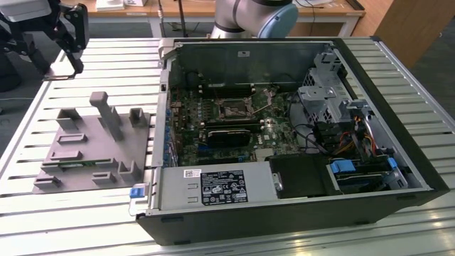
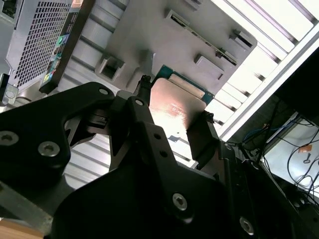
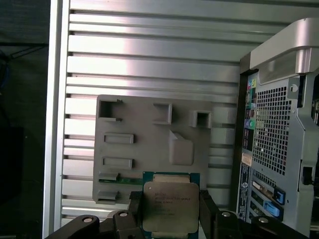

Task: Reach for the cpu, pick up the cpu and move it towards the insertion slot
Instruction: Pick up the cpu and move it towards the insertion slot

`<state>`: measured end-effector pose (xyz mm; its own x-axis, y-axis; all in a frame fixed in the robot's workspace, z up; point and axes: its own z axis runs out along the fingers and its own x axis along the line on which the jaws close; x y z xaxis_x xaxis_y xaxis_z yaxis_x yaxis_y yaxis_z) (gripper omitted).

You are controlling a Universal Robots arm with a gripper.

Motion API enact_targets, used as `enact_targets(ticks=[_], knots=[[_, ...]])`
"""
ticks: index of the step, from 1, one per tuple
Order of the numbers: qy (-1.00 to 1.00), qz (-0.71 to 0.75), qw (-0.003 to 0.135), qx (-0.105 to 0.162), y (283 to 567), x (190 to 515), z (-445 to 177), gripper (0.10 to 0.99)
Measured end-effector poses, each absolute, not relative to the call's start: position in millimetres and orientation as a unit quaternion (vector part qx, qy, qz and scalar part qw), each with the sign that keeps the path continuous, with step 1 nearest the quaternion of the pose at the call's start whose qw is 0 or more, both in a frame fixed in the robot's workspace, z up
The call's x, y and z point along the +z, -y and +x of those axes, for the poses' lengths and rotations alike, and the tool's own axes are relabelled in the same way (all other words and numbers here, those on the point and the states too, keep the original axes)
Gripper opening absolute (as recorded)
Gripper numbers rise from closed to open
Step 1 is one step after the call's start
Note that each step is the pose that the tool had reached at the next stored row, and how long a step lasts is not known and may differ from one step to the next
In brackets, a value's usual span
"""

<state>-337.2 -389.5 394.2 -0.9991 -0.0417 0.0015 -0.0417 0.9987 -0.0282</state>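
clamped by two opposite edges in the gripper [image 3: 171,214]: the cpu [image 3: 169,199], black fingers [image 3: 134,206] pressed against its sides. held flat, silvery top facing both wrist cameras, green rim at the edge nearest the grey fixture plate [image 3: 149,124]. square, so no long axis to tell. hangs over that plate, computer case [image 3: 279,124] just beside. in the exterior view, insertion slot [image 1: 233,108] inside the open case, beyond its side wall.

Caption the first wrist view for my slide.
Gripper clamping the cpu, grey fixture plate behind it, computer case alongside.
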Motion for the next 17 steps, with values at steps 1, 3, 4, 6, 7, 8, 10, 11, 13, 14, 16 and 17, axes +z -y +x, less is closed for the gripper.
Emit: enact_targets(ticks=[1,3,4,6,7,8,10,11,13,14,16,17], knots=[[1.000,0.021,0.001,0.014,389,394,-336,0.541],[1.000,0.021,0.001,0.014,389,394,-333,0.541],[1.000,0.021,0.001,0.014,389,394,-332,0.541],[1.000,0.021,0.001,0.014,389,394,-329,0.541],[1.000,0.021,0.001,0.014,390,394,-327,0.541],[1.000,0.021,0.001,0.014,389,394,-326,0.541],[1.000,0.021,0.001,0.014,389,394,-323,0.541],[1.000,0.021,0.001,0.014,389,394,-322,0.541],[1.000,0.021,0.001,0.014,389,394,-319,0.541],[1.000,0.021,0.000,0.014,389,394,-318,0.541],[1.000,0.021,0.001,0.014,390,394,-315,0.541],[1.000,0.021,0.001,0.014,389,394,-313,0.541]])
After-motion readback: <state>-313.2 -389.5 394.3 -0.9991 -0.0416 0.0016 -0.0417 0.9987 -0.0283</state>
